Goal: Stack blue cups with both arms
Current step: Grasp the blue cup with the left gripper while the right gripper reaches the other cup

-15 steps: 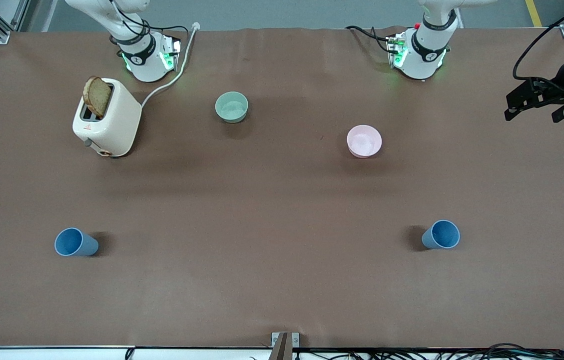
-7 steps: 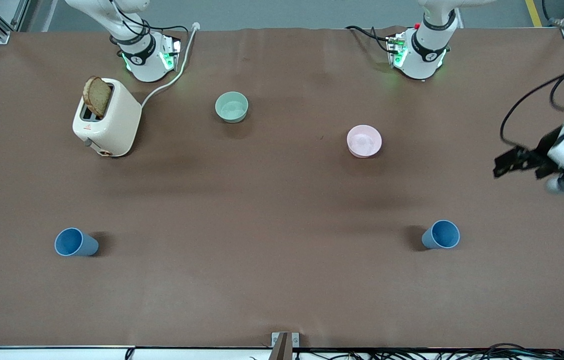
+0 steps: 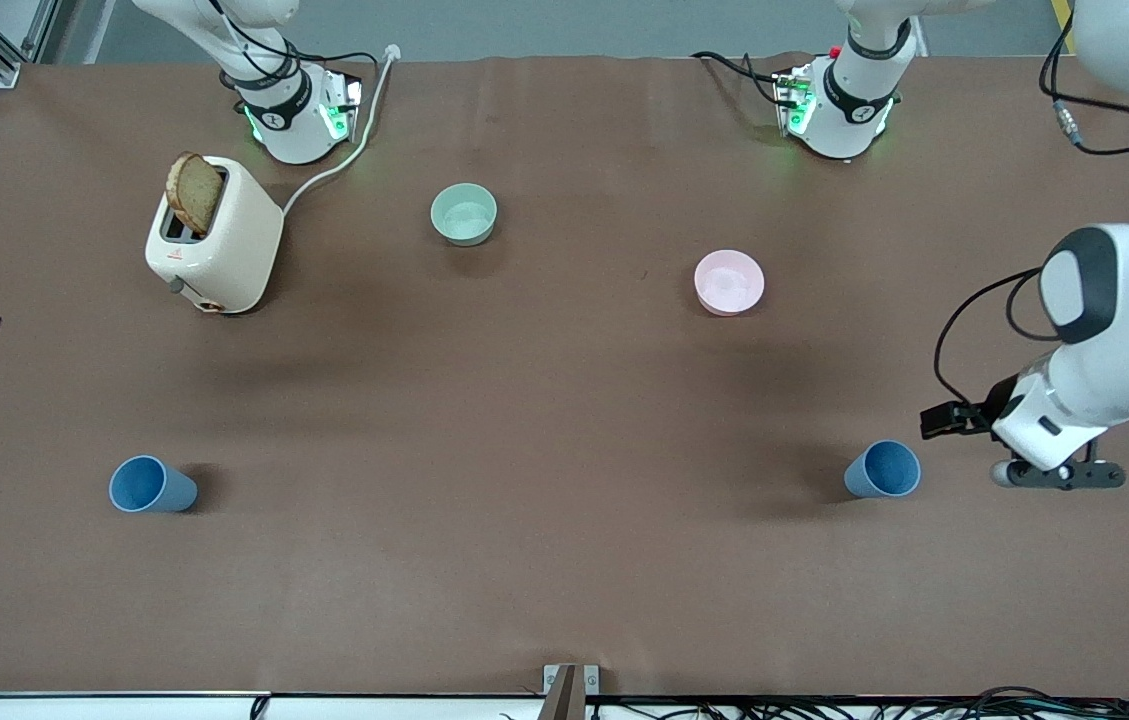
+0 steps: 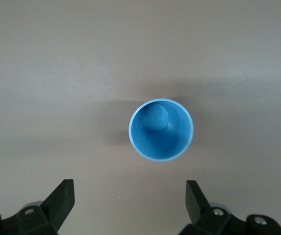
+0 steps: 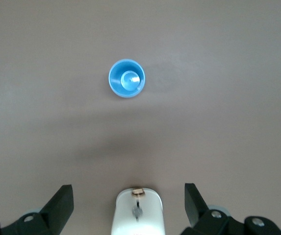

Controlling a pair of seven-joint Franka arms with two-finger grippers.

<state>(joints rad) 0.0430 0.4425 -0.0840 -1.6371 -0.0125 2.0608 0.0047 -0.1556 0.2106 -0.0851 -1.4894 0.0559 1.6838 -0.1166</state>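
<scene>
Blue cup (image 4: 161,129) upright under spread-fingered left gripper (image 4: 129,205)

Left hand (image 4: 129,205) hangs low with fingers spread wide; right hand (image 5: 129,208) likewise, apparently higher.

A high front camera faces the robots over the table (image 3: 564,420); both wrist cameras look straight down, sharing its tabletop.

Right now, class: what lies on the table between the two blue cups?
Nothing: the front view shows only bare brown table between the cup at the right arm's end and the cup at the left arm's end.
</scene>
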